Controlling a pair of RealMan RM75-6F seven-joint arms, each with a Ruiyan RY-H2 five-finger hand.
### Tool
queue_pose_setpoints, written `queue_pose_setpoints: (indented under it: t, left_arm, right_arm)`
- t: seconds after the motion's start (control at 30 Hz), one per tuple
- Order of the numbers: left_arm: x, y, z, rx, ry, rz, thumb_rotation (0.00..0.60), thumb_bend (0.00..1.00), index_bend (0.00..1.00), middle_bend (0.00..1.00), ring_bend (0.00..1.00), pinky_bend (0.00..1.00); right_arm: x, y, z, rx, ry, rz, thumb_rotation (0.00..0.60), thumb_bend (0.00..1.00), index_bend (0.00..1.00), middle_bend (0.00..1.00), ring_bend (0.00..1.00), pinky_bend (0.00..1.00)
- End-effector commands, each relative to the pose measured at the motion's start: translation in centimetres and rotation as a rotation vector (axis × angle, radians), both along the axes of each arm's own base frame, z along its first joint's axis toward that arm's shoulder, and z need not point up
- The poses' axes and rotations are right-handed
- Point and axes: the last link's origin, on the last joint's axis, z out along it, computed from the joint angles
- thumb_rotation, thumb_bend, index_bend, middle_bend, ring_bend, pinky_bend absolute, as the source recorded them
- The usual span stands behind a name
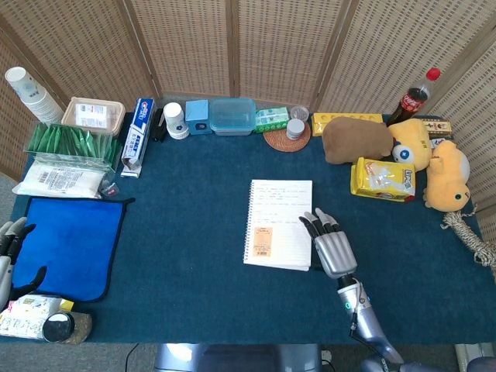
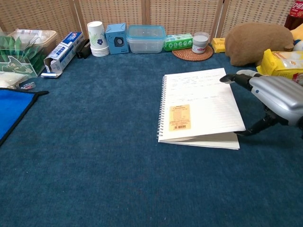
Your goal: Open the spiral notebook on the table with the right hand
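Note:
The white spiral notebook (image 1: 279,223) lies mid-table with its spiral on the left and an orange sticker on the cover. Its cover (image 2: 199,106) is raised along the right edge, with the page block showing beneath. My right hand (image 2: 272,97) is at that edge. Its thumb reaches under the lifted cover near the lower right corner, and its fingers (image 2: 234,77) stretch over the top. In the head view the right hand (image 1: 332,246) overlaps the notebook's right side. My left hand (image 1: 9,252) hovers off the table's left edge, fingers apart and empty.
A blue cloth (image 1: 70,236) lies at the left. Along the back stand a toothpaste box (image 1: 138,133), paper cups (image 2: 97,39), a clear food box (image 2: 146,38) and a coaster with a jar (image 2: 193,51). A brown plush (image 2: 255,42) and a yellow packet (image 2: 283,66) sit right of the notebook.

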Motion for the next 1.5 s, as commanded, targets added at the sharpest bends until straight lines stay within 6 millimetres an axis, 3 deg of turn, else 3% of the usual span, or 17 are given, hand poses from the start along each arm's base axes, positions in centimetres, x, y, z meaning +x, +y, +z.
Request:
queue_pose_setpoints:
  t: [0.03, 0.47, 0.8, 1.13, 1.5]
  left_arm:
    - [0.0, 0.0, 0.0, 0.003, -0.001, 0.0, 0.6, 0.31, 0.22, 0.08, 0.04, 0.0]
    - [-0.3, -0.6, 0.3, 0.021, -0.01, 0.006, 0.6, 0.31, 0.22, 0.08, 0.04, 0.0]
    - [-0.6, -1.1, 0.3, 0.031, -0.019, 0.014, 0.6, 0.31, 0.22, 0.08, 0.03, 0.0]
    - [-1.0, -1.6, 0.6, 0.05, -0.025, 0.019, 0.6, 0.31, 0.22, 0.08, 0.03, 0.0]
    - [-1.5, -2.3, 0.8, 0.067, -0.033, 0.033, 0.6, 0.31, 0.22, 0.08, 0.03, 0.0]
  right_arm:
    - [0.7, -0.4, 0.1, -0.011, -0.028, 0.009, 0.6, 0.15, 0.11, 0.17, 0.06, 0.17]
    - [5.7, -3.2, 0.8, -0.025, -0.115, 0.092, 0.6, 0.15, 0.1, 0.17, 0.07, 0.17]
    - [8.7, -4.0, 0.6, 0.014, -0.143, 0.146, 0.6, 0.14, 0.09, 0.16, 0.07, 0.17]
    - [13.3, -5.2, 0.5, 0.046, -0.138, 0.236, 0.6, 0.14, 0.09, 0.16, 0.08, 0.17]
    - [16.4, -7.4, 0.5, 0.052, -0.117, 0.262, 0.6, 0.14, 0.02, 0.11, 0.07, 0.17]
